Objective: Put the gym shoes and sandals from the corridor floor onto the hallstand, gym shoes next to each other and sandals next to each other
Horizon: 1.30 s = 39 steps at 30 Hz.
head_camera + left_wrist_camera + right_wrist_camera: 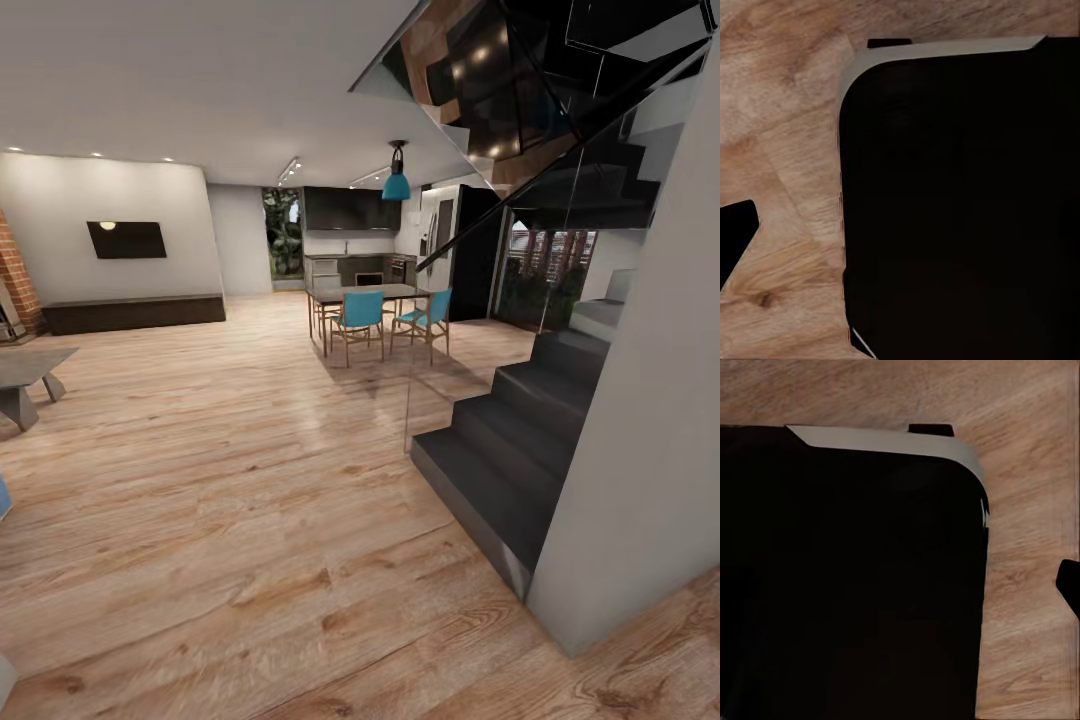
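A broad black panel (pixel 847 585) with a rounded corner covers most of what the right wrist camera sees, edged along one side by a pale grey rim (pixel 892 441) that curves round the corner. Behind it lies the light brown wood-plank floor (pixel 1027 472), grain and plank seams plain to see. A small dark tab (pixel 930 429) pokes out past the grey rim, and another dark shape (pixel 1069 585) cuts in at the picture's edge over the planks.

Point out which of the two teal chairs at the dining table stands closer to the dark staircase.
The right-hand teal chair, beside the dark staircase; the other teal chair stands farther left.
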Tool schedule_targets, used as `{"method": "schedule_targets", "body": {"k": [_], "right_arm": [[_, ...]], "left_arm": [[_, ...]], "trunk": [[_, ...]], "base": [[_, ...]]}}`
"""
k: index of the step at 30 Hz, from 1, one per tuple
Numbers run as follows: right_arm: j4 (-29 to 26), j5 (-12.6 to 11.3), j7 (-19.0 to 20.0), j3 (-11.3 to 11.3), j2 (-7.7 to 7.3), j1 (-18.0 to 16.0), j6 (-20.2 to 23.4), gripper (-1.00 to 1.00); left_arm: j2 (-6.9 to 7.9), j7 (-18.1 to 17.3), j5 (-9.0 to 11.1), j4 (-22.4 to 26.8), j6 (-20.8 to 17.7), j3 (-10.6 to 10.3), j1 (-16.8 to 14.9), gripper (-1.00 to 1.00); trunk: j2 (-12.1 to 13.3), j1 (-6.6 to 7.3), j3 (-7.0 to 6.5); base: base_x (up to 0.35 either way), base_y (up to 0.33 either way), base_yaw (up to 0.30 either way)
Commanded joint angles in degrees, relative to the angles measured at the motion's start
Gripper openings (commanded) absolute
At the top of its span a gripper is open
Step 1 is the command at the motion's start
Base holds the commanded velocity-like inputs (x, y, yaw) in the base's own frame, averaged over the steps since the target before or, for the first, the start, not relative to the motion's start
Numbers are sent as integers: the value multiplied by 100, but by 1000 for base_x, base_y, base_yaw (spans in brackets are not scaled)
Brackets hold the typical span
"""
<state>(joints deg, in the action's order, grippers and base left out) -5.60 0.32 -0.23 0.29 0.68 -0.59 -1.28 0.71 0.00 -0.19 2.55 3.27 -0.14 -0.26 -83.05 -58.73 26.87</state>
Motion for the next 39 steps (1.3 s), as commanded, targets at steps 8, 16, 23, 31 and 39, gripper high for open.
{"method": "schedule_targets", "body": {"k": [8, 16, 23, 31, 39], "right_arm": [[-256, -4, -3, -14, -258, -3, -57, 100], [-515, -34, 1, -40, -517, -10, -189, 100], [-741, -46, 27, -32, -577, -11, -414, 100], [-3362, -49, 45, -24, -541, -11, -523, 100], [-3319, -49, 43, -34, -535, -12, -538, 100]], "left_arm": [[127, 4, 0, 256, 276, -1, -17, 100], [110, -48, -5, 516, 533, -7, -204, 100], [87, -61, -2, 744, 758, -12, -435, 100], [130, -75, -19, 1218, 1609, -40, -699, 100], [168, -78, -21, 1207, 1622, -43, -679, 100]], "trunk": [[-3, 0, 6], [-3, 0, 6], [-3, 0, 6], [-3, 0, 6], [-3, 0, 6]], "base": [[0, 0, 0], [0, 0, 0], [0, 0, 0], [0, 0, -26], [0, 0, -224]]}}
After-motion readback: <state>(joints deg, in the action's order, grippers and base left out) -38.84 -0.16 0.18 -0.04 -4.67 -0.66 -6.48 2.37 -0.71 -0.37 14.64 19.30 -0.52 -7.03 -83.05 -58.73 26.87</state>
